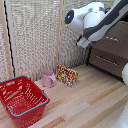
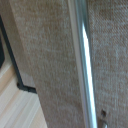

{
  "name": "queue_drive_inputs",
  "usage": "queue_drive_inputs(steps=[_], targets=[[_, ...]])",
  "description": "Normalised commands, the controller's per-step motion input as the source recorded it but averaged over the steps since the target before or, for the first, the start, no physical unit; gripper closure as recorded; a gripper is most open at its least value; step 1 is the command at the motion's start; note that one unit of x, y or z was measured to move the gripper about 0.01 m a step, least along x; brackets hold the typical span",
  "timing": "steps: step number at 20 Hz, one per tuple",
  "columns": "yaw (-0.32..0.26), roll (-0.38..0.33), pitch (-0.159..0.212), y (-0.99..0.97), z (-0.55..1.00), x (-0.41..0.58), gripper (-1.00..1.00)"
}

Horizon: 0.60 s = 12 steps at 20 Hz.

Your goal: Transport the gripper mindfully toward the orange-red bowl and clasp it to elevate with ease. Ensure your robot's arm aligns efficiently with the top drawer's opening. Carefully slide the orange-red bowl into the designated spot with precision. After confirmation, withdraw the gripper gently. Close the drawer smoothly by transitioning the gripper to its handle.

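Woven screen panels back a pale wooden floor. Neither view shows the orange-red bowl. The robot's arm [image 1: 97, 20] hangs beside the top drawer [image 1: 114, 36]; whether the end effector is released or clenched, I cannot tell.

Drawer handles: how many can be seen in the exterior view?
2: one handle on the upper drawer front, another on the front below. The robot arm may hide more.
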Motion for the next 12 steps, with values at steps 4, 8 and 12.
queue_drive_inputs(steps=[4,8,12], targets=[[0.14,-0.215,0.0,-0.3,-0.07,-0.081,-1.0],[0.104,-0.074,0.038,-0.39,0.07,-0.088,1.0],[0.028,0.0,0.052,-0.23,0.09,-0.043,1.0]])
